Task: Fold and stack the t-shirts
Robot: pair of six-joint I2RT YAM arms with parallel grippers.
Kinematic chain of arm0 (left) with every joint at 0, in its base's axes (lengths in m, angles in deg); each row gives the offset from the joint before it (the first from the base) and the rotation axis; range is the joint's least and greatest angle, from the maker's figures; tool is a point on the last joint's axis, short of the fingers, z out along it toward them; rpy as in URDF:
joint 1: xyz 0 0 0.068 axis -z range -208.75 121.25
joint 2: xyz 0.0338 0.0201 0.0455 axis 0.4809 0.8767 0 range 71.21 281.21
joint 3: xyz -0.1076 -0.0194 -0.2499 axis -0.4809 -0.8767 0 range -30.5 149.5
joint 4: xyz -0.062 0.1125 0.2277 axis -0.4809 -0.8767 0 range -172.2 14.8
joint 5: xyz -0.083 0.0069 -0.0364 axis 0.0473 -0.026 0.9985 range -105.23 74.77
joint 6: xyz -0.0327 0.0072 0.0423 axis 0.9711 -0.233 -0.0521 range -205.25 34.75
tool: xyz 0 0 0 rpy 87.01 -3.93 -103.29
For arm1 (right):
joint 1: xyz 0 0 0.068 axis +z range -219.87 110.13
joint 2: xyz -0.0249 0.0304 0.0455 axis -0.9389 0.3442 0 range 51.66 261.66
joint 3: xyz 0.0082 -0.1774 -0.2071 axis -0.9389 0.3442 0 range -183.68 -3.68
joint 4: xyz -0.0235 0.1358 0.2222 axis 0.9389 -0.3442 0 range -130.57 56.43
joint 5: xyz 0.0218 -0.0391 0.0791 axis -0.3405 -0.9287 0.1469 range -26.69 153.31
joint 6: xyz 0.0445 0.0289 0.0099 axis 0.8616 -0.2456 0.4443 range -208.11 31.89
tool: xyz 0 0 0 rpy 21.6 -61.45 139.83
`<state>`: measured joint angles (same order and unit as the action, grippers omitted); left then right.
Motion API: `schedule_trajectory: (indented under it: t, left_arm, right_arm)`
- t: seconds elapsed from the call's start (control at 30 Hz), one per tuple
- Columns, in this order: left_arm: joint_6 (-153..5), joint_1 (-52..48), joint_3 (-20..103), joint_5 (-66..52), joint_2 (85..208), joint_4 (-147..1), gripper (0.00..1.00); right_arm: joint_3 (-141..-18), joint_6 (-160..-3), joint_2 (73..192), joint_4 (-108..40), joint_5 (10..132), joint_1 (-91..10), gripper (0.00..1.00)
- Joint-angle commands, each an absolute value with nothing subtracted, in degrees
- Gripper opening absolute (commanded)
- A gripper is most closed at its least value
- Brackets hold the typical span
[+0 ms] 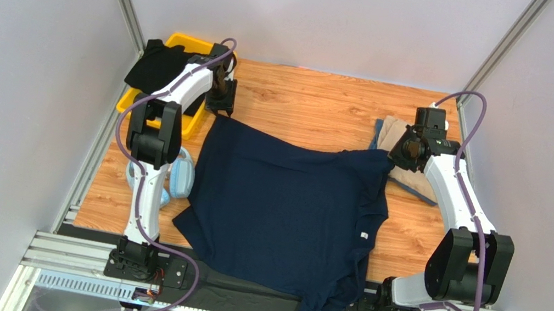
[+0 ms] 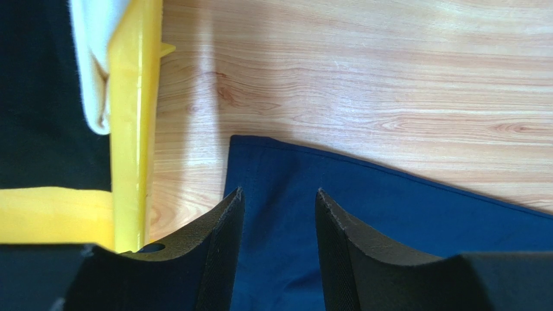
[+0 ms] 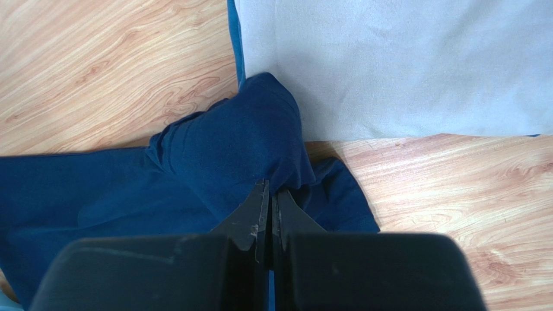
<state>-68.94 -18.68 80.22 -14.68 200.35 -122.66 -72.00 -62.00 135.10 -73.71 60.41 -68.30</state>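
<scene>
- Navy t-shirt (image 1: pixel 281 206) spread on table (image 1: pixel 307 93), one part hanging off the 6 o'clock edge.
- Left gripper (image 2: pixel 279 194): jaws spread, over shirt's 11 o'clock corner.
- Right gripper (image 3: pixel 269 188): jaws pressed together, pinching shirt's 2 o'clock corner.

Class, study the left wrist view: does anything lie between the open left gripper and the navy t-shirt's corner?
Nothing visible does. The left gripper hangs open directly over the navy t-shirt corner; the yellow bin sits beside it, off the cloth.
</scene>
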Motion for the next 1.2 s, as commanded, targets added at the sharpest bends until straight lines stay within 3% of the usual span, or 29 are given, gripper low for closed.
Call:
schedule_trajectory:
  t: [0.0, 0.5, 0.57, 0.6, 0.63, 1.17]
  left_arm:
    - [-68.6, -18.3, 81.7, -15.1, 201.8, -123.9, 0.52]
    - [-70.0, -15.7, 81.1, -16.9, 203.8, -125.9, 0.49]
    - [-70.0, -15.7, 81.1, -17.2, 203.9, -126.2, 0.36]
    - [-70.0, -15.7, 81.1, -17.5, 203.9, -126.1, 0.1]
    - [-70.0, -15.7, 81.1, -17.7, 204.0, -126.4, 0.0]
    - [-69.8, -15.3, 77.5, -22.2, 201.2, -123.9, 0.0]
  right_arm:
    - [-74.1, -62.2, 136.0, -71.7, 60.7, -68.6, 0.0]
    - [-73.4, -62.8, 134.0, -71.6, 60.5, -68.6, 0.0]
    - [-73.3, -62.9, 133.8, -71.5, 60.7, -68.6, 0.0]
    - [-73.3, -62.9, 133.8, -71.6, 60.6, -68.6, 0.0]
    - [-73.3, -62.8, 133.8, -71.5, 60.6, -68.6, 0.0]
    - [-71.4, -63.0, 131.0, -71.1, 61.4, -68.6, 0.0]
